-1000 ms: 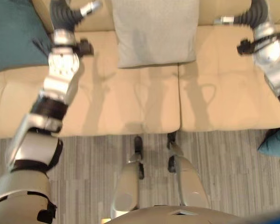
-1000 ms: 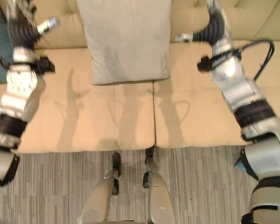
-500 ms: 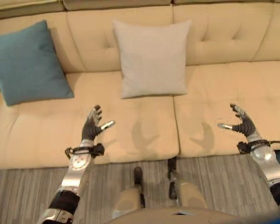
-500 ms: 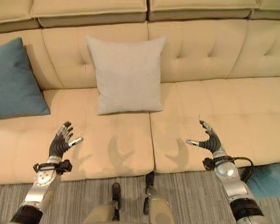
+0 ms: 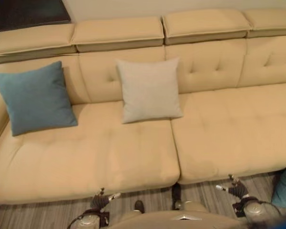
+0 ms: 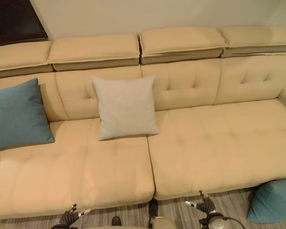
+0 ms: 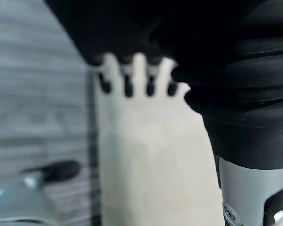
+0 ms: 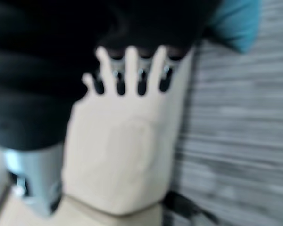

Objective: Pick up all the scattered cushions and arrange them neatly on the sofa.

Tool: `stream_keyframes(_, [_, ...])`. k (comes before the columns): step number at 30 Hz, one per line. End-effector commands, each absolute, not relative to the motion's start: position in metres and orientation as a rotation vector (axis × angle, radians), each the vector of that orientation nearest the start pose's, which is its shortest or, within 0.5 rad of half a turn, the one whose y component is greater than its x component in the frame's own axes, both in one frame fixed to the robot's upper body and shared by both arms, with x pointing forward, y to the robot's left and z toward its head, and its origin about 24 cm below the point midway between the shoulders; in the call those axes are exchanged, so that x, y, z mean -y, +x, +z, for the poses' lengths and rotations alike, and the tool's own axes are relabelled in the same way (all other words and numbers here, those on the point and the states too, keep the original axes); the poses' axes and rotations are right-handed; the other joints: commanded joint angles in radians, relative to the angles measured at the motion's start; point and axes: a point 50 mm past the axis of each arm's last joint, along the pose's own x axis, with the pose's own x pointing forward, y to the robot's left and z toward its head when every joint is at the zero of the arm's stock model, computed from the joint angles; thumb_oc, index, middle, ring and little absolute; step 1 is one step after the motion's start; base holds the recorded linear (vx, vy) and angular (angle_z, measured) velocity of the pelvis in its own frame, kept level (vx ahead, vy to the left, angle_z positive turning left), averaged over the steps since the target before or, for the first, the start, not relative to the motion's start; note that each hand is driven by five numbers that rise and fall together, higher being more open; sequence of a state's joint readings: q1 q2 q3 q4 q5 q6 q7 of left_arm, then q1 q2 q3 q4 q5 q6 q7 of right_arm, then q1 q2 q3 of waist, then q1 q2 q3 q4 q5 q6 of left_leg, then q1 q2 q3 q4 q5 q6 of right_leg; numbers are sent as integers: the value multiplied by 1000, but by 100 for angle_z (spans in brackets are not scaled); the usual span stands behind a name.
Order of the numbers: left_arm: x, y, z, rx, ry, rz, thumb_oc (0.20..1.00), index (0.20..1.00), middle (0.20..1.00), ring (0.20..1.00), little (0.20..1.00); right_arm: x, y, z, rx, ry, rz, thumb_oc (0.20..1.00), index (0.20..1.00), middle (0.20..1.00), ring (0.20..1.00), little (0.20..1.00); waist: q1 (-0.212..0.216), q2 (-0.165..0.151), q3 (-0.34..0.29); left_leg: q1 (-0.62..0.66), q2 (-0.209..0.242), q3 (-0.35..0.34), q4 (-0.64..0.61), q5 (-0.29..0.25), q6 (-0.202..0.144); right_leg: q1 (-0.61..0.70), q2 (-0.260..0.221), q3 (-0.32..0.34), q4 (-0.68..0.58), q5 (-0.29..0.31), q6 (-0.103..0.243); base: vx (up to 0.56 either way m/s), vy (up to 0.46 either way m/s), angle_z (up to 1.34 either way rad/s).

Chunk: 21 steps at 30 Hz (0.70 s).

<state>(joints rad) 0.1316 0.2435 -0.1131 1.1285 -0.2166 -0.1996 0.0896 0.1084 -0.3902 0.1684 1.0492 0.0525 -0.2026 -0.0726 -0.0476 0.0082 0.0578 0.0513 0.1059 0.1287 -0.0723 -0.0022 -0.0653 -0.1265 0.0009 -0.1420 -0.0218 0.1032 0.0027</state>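
A teal cushion (image 5: 35,98) leans upright against the backrest at the left end of the beige sofa (image 5: 133,157). A light grey cushion (image 5: 150,90) leans upright near the middle. A second teal cushion (image 6: 274,200) lies on the floor by the sofa's right front corner, also seen in the right wrist view (image 8: 236,23). My left hand (image 5: 99,202) and right hand (image 5: 237,191) hang low in front of the seat's front edge, both open and empty. Each wrist view shows straight fingers (image 7: 127,84) (image 8: 132,70) against the sofa's front.
The sofa's right seat (image 6: 224,143) is bare, and so is the seat in front of the two cushions. Grey striped carpet (image 6: 229,210) runs along the sofa's front. A dark panel (image 6: 12,21) stands behind the sofa at the far left.
The camera has pulled back, so much more of the sofa shows now. Both hands have drawn back from over the seat to its front edge, still open and empty.
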Motion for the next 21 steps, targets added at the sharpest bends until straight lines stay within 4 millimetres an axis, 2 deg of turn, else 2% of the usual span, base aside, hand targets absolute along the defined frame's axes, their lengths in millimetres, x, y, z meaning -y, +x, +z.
stream_keyframes(1, [-244, 99, -148, -975, 188, 217, 1000, 1000, 1000, 1000, 1000, 286, 110, -127, -916, -420, -150, 1000, 1000, 1000, 1000, 1000, -13, -28, 19, -58, 20, 17, 93, 91, -89, 123, -51, 17, 12, -88, 100, -20, -38, 9])
stream_keyframes(4, [-241, 97, -149, -980, 185, 207, 1000, 1000, 1000, 1000, 1000, 285, 100, -132, -961, -418, -146, 1000, 1000, 1000, 1000, 1000, -12, -33, 16, -52, 11, 4, 118, 71, -79, 130, -53, 27, 15, -89, 101, -5, -9, 1])
stream_keyframes(6, [-237, 97, -150, -982, 172, 203, 1000, 1000, 1000, 1000, 1000, 285, 95, -135, -994, -417, -148, 1000, 1000, 1000, 1000, 1000, -1, -40, 26, -64, -32, -83, 195, 38, -76, 121, -55, 59, 32, -84, 100, -30, 16, -16])
stream_keyframes(9, [-229, 97, -153, -990, 147, 189, 1000, 1000, 1000, 1000, 1000, 283, 92, -139, -1034, -429, -121, 1000, 1000, 1000, 1000, 1000, 14, -44, 31, -68, -86, -177, 231, -11, -57, 89, -56, 107, 63, -72, 108, -65, 74, -66])
stream_keyframes(12, [-224, 102, -153, -997, 155, 155, 1000, 1000, 1000, 1000, 1000, 280, 92, -142, -1071, -447, -102, 1000, 1000, 1000, 1000, 1000, 11, -41, 39, -51, -117, -168, 186, -58, -20, 35, -71, 175, 90, -45, 143, -131, 247, -126])
stream_keyframes(13, [-226, 109, -152, -989, 188, 133, 1000, 1000, 1000, 1000, 1000, 275, 98, -143, -1072, -446, -95, 1000, 1000, 1000, 1000, 1000, 13, -48, 53, -47, -141, -146, 160, -58, -1, -9, -88, 216, 92, 6, 182, -216, 350, -77])
stream_keyframes(16, [-227, 119, -149, -963, 222, 114, 1000, 1000, 1000, 1000, 1000, 270, 110, -142, -1047, -442, -90, 1000, 1000, 1000, 1000, 1000, 19, -54, 63, -38, -155, -100, 117, -53, 20, -53, -108, 236, 79, 57, 221, -184, 220, -128])
stream_keyframes(18, [-230, 128, -145, -941, 243, 111, 1000, 1000, 1000, 1000, 1000, 264, 120, -141, -1019, -431, -86, 1000, 1000, 1000, 1000, 1000, 24, -54, 76, -41, -147, -70, 111, -49, 24, -86, -123, 198, 88, 72, 227, -181, 91, -89])
stream_keyframes(19, [-233, 132, -143, -933, 255, 115, 1000, 1000, 1000, 1000, 1000, 262, 123, -141, -1014, -432, -81, 1000, 1000, 1000, 1000, 1000, 33, -51, 87, -41, -139, -55, 118, -51, 27, -89, -127, 138, 111, 53, 213, -123, 43, -90])
stream_keyframes(20, [-233, 132, -143, -932, 255, 115, 1000, 1000, 1000, 1000, 1000, 262, 123, -141, -1014, -432, -81, 1000, 1000, 1000, 1000, 1000, 32, -52, 86, -44, -140, -55, 118, -49, 27, -91, -128, 138, 111, 54, 213, -206, 112, -97])
stream_keyframes(21, [-234, 131, -144, -942, 266, 114, 1000, 1000, 1000, 1000, 1000, 262, 123, -141, -1017, -437, -83, 1000, 1000, 1000, 1000, 1000, 61, -36, 84, -55, -126, -25, 117, -40, 37, -66, -168, -22, 169, -7, 167, -189, 107, -84])
